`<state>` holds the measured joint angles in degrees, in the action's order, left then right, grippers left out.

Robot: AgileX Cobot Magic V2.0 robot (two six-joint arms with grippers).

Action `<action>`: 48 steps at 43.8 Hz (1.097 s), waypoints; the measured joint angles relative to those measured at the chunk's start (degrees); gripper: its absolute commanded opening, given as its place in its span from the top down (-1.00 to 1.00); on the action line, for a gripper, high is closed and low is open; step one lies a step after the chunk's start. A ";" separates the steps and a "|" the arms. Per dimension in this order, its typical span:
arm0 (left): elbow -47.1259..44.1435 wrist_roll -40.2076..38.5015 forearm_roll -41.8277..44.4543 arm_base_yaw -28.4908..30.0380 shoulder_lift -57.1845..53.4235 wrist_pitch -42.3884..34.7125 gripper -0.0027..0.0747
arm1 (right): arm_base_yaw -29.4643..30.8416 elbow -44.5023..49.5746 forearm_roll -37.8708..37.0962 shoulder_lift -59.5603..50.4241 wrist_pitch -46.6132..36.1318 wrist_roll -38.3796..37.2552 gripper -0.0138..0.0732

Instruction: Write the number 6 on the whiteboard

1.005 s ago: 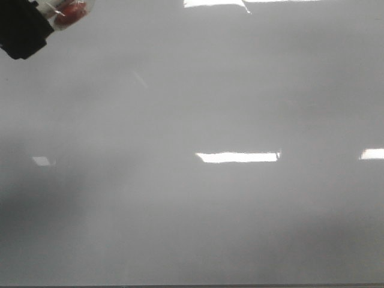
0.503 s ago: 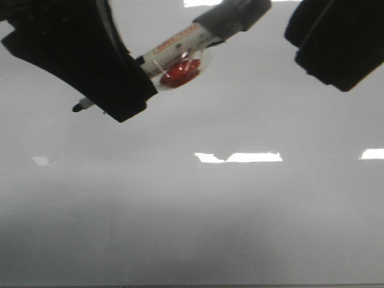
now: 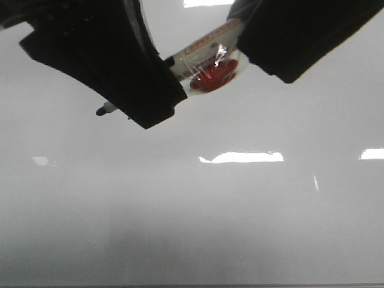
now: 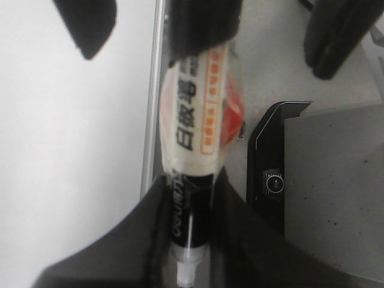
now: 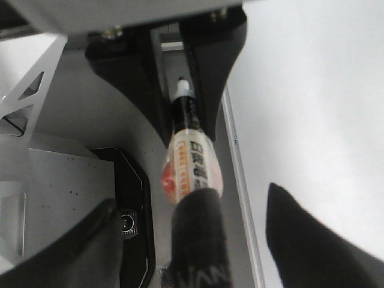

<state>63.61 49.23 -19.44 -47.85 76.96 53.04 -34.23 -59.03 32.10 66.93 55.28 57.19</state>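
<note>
Both arms meet over the whiteboard (image 3: 192,228), apparently to steady or pass the marker (image 3: 201,51) before writing. The left gripper (image 3: 129,78) is clamped on the marker's dark barrel near its tip, which points toward eight o'clock. The right gripper (image 3: 288,42) spreads wide around the rear end, neither finger touching it. The marker is cylindrical, in a crinkled clear wrap with red inside. The glossy grey-white board carries glare patches; no number 6 is drawn yet.

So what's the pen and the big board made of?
The pen looks like smooth plastic, black with a printed paper-like label and clear shiny wrap around it. The board looks like glossy coated panel: lights mirror in it, and a thin metal-looking edge shows in the wrist views.
</note>
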 measured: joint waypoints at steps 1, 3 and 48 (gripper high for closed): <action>0.00 0.00 0.00 0.00 0.00 0.00 0.98 | 0.00 0.00 0.13 0.00 -0.10 0.00 -0.12; 0.00 0.00 0.00 0.00 0.00 0.00 0.98 | 0.00 0.00 0.12 0.00 -0.09 0.00 0.03; 0.39 -13.98 6.99 7.13 -10.03 2.43 -0.24 | 0.00 -6.61 -13.71 0.10 10.89 -20.59 0.82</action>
<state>64.00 35.25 -12.45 -40.72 66.93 55.47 -34.23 -65.64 18.39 67.03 66.17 36.59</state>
